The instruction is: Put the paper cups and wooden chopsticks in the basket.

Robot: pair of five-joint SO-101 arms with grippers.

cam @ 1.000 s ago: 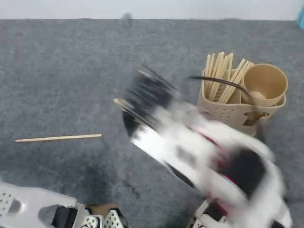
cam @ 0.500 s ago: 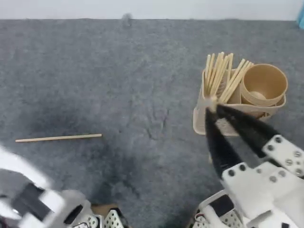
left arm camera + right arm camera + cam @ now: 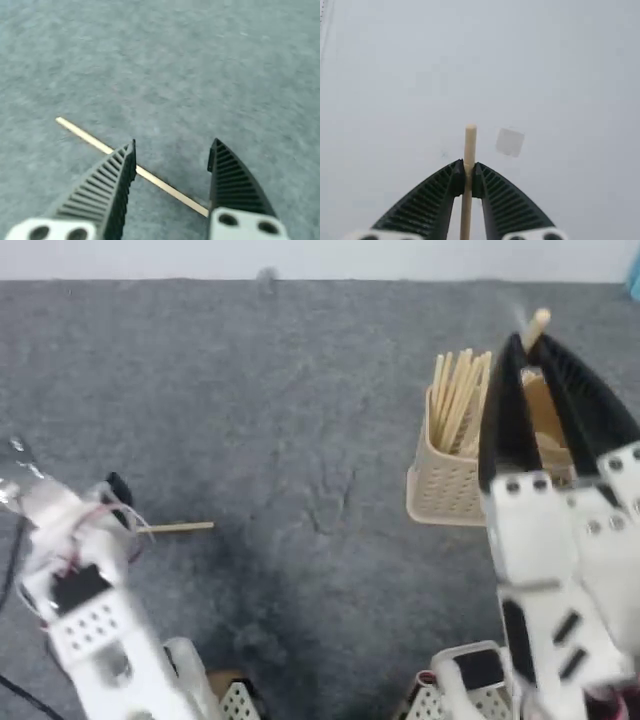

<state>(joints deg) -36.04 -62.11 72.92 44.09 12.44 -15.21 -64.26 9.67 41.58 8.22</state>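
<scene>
Right gripper (image 3: 467, 170) pinches a chopstick (image 3: 469, 142) upright, with the basket (image 3: 445, 490) just below. Risk: a tilted release lets it strike the rim and fall outside. Left gripper (image 3: 172, 150) hangs spread astride the loose chopstick (image 3: 85, 134); off-centre closure may roll it away.

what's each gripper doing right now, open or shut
left gripper: jaws open, empty, over the loose chopstick.
right gripper: jaws shut on the held chopstick.
</scene>
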